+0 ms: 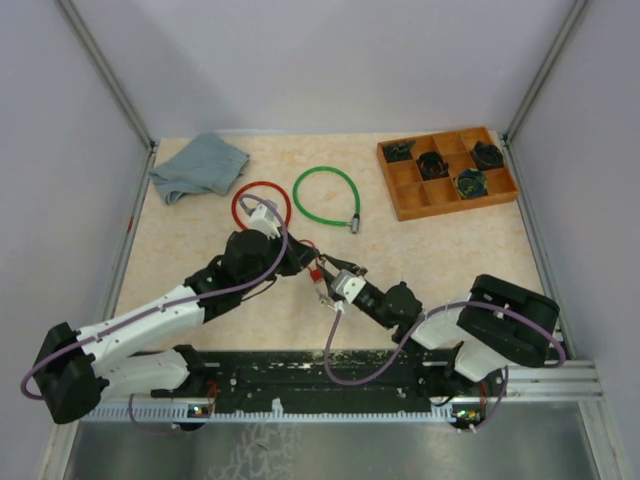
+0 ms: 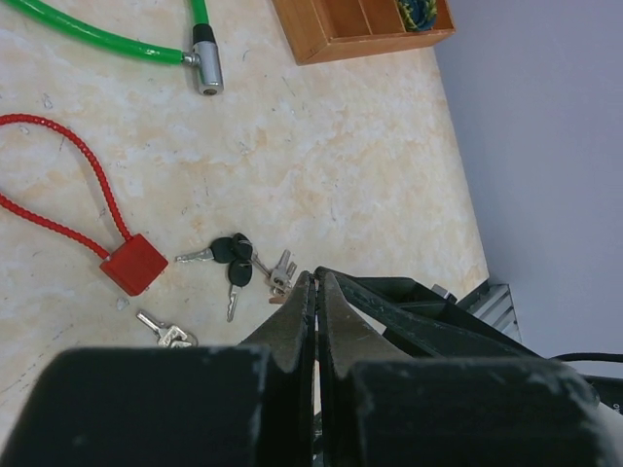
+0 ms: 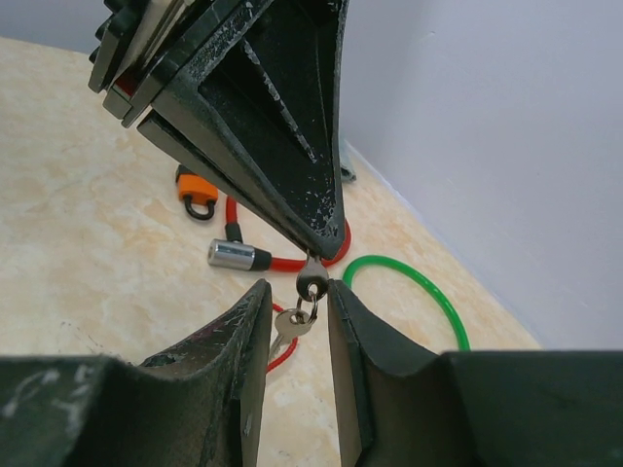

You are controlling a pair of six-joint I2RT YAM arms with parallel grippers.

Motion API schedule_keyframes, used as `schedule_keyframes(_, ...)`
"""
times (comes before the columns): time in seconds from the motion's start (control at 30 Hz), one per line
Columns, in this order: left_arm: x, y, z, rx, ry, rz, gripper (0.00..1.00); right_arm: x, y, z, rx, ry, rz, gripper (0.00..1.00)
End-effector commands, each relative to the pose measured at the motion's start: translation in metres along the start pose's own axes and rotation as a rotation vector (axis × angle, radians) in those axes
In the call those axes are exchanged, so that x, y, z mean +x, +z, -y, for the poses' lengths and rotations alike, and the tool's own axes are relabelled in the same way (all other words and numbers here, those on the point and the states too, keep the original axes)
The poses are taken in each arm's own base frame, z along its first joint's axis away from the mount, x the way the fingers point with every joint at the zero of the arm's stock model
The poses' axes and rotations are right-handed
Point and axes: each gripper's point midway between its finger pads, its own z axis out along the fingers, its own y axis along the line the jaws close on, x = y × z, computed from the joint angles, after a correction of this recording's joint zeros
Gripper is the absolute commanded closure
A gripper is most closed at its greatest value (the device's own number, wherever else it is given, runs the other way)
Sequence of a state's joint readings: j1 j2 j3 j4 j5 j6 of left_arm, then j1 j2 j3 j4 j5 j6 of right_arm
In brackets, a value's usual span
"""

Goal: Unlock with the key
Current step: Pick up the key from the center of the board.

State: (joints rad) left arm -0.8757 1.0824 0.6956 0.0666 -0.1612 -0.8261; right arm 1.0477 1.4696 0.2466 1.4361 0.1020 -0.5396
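You are clenching the left hand (image 3: pixel 312 255) on the key (image 3: pixel 311 283), dangling it above the surface (image 3: pixel 88 263) inside the right hand (image 3: pixel 297 292), which is standing parted. A handover is seemingly proceeding; next, the right hand needs closing squarely on the key.

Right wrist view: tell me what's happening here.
The left end effector is shut on a dark-headed key, with a silver key dangling from its ring. The right end effector has its fingers apart on either side of that dangling key, not visibly clamped. The red cable lock lies on the table beyond them.
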Motion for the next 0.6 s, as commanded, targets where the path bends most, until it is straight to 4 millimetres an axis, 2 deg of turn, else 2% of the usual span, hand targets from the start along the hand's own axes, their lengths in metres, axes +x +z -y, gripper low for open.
schedule_keyframes(0.0,0.001,-0.003,0.011,0.053,-0.014,0.001,1.00,-0.023,0.009,0.006,0.041,0.013,0.083,0.70)
schedule_keyframes(0.23,0.007,-0.002,0.013,0.073,-0.021,-0.017,1.00,-0.023,0.011,0.005,0.041,0.020,0.085,0.76)
schedule_keyframes(0.4,0.009,-0.002,0.016,0.090,-0.026,-0.024,1.00,-0.015,0.010,0.005,0.058,0.021,0.062,0.81)
schedule_keyframes(0.57,0.012,-0.003,0.016,0.098,-0.027,-0.035,1.00,-0.015,0.008,0.004,0.063,0.044,0.072,0.98)
